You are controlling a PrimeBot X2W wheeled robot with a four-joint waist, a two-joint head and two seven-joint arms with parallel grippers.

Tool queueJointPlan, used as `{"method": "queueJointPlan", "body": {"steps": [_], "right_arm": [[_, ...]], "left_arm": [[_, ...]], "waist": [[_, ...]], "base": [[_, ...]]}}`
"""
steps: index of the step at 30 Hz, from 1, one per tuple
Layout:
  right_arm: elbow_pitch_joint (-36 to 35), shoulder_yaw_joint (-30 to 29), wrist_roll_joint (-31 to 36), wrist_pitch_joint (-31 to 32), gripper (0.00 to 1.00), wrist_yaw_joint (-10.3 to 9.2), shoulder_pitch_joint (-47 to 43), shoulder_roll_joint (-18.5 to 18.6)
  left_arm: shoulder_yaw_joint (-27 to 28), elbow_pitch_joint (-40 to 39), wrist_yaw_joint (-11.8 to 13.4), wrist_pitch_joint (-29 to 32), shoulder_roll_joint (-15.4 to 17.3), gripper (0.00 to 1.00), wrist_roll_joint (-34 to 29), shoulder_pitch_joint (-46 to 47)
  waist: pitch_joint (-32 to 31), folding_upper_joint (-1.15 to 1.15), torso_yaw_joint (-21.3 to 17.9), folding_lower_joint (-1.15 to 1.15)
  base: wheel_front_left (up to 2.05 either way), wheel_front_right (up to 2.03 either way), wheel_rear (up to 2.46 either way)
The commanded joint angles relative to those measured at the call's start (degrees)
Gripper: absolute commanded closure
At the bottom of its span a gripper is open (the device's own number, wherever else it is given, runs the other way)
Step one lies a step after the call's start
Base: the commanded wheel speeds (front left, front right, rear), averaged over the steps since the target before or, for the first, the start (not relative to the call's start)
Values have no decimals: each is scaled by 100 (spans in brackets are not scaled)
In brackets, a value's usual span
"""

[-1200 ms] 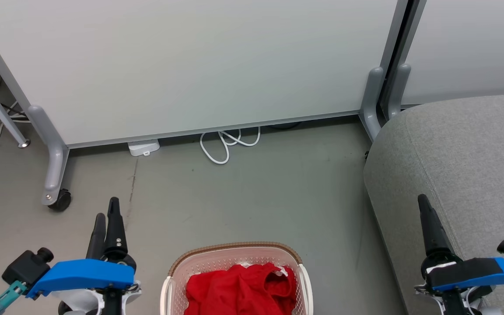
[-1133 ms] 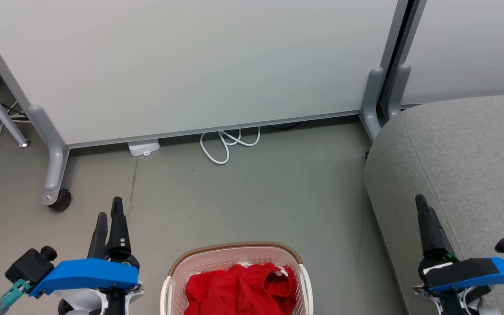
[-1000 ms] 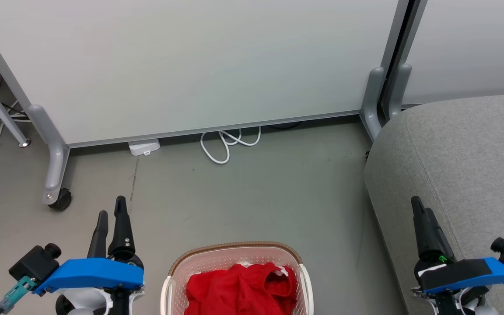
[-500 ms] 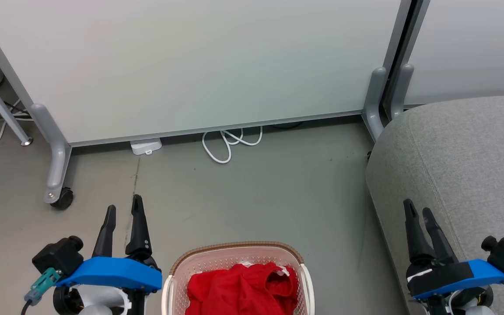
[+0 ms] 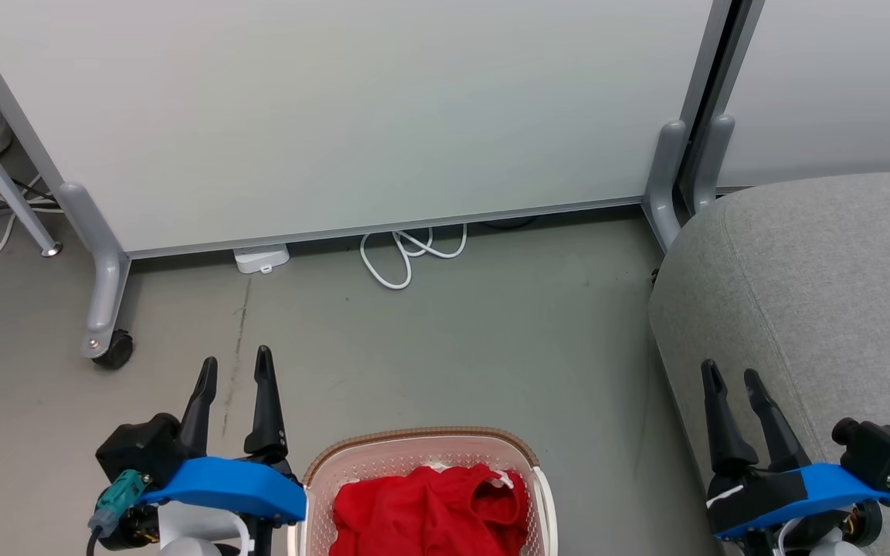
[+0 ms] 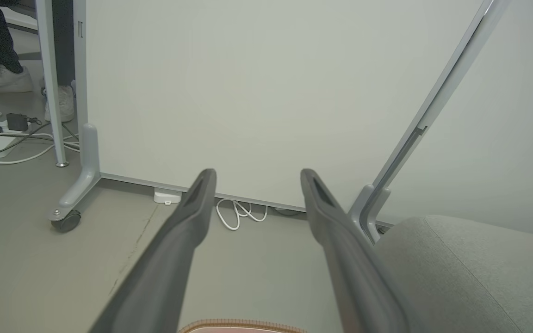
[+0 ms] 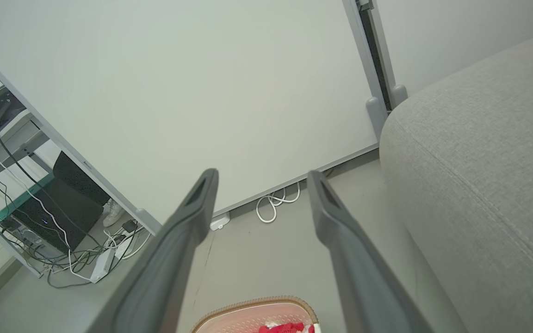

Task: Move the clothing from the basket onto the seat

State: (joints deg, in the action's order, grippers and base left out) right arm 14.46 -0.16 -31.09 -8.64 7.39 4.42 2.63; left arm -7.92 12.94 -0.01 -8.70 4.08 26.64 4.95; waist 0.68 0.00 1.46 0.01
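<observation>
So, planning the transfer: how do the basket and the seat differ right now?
The basket is pink perforated plastic with a brown rim; the seat is grey woven fabric. The basket holds the red clothing; the seat's visible part holds none. The seat is much bigger than the basket.
</observation>
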Motion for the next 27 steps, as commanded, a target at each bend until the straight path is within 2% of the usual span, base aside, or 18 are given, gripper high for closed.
{"method": "queueJointPlan", "body": {"steps": [1,27], "right_arm": [[-21,19,181,-65,0,11,106,33],[176,156,1586,-403,0,13,116,36]], "left_arm": [[-41,-21,49,-61,63,0,-187,136],[-448,98,260,-398,146,0,-1521,143]], "waist": [[-1,0,6,-1],[-16,0,91,-1]], "base": [[0,0,0],[0,0,0]]}}
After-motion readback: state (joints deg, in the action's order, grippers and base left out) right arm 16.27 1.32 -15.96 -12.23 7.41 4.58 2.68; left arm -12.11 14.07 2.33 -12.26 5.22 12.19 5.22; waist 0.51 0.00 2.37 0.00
